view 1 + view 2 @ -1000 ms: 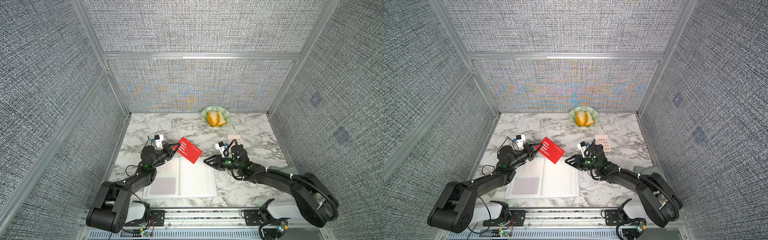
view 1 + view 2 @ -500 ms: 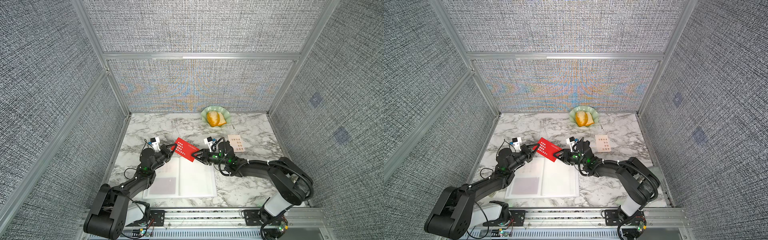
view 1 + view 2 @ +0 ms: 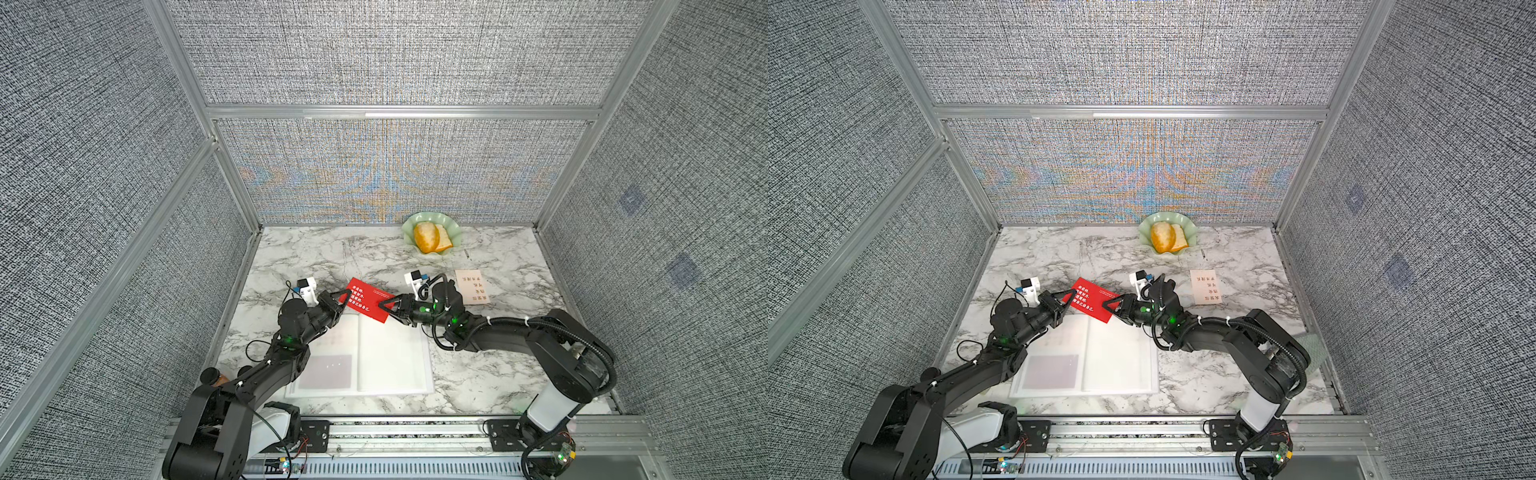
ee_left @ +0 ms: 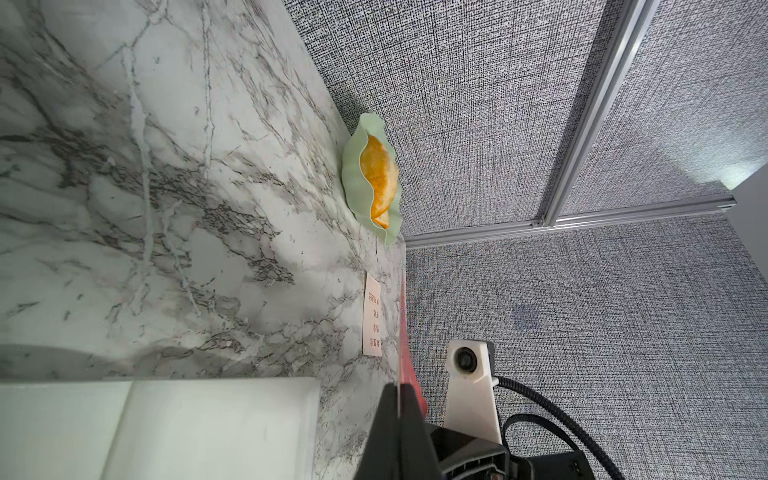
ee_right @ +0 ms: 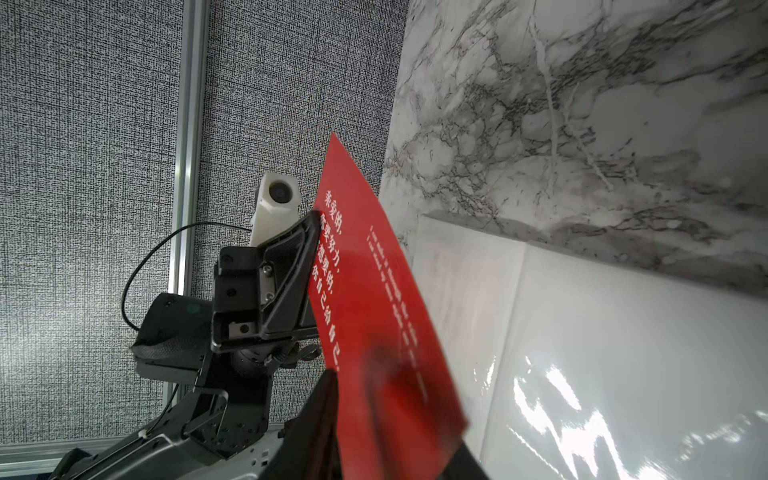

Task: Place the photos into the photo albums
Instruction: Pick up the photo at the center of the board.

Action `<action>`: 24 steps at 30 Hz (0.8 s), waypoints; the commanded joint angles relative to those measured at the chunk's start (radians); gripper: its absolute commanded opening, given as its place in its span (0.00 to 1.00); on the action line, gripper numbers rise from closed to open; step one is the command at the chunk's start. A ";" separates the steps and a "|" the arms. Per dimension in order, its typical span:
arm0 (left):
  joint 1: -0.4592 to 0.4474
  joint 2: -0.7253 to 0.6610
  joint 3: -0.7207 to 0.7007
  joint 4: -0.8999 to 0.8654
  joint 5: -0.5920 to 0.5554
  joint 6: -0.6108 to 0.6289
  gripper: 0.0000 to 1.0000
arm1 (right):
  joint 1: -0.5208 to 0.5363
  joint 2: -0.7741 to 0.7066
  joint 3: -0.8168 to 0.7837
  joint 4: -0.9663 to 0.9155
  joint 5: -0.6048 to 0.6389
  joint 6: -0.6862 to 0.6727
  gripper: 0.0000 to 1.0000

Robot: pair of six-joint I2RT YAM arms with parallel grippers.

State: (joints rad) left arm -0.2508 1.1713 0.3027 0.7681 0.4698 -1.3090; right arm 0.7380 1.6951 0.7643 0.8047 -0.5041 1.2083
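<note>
Over marble tabletop [image 3: 311, 257], red photo [image 3: 368, 300] bears white characters.

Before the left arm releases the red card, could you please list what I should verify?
1. Left gripper shut on one end of the red card: ok.
2. Right gripper has the card's opposite end between its jaws: ok.
3. Right grip firm enough to take over: cannot tell.
4. Photo album lies open, white page free beneath the card: ok.
5. Card held clear of the pages: ok.
6. Cream card filed in the album: not ok, it lies on the table.
</note>
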 commanded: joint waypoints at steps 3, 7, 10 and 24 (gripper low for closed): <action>0.001 -0.008 0.003 -0.034 -0.009 0.020 0.00 | -0.001 0.021 0.028 0.013 -0.005 0.024 0.17; 0.002 -0.025 0.006 -0.077 -0.016 0.038 0.00 | -0.001 0.022 0.036 0.009 -0.008 0.027 0.10; 0.001 -0.041 0.046 -0.216 -0.026 0.091 0.00 | -0.001 0.021 0.045 -0.015 -0.003 0.020 0.03; 0.013 -0.080 0.278 -0.975 -0.305 0.397 0.40 | -0.006 -0.058 0.148 -0.462 0.034 -0.134 0.00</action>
State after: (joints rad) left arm -0.2436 1.1091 0.5594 0.0132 0.2905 -1.0065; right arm 0.7315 1.6630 0.8867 0.5438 -0.5003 1.1538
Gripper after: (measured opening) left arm 0.401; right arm 0.049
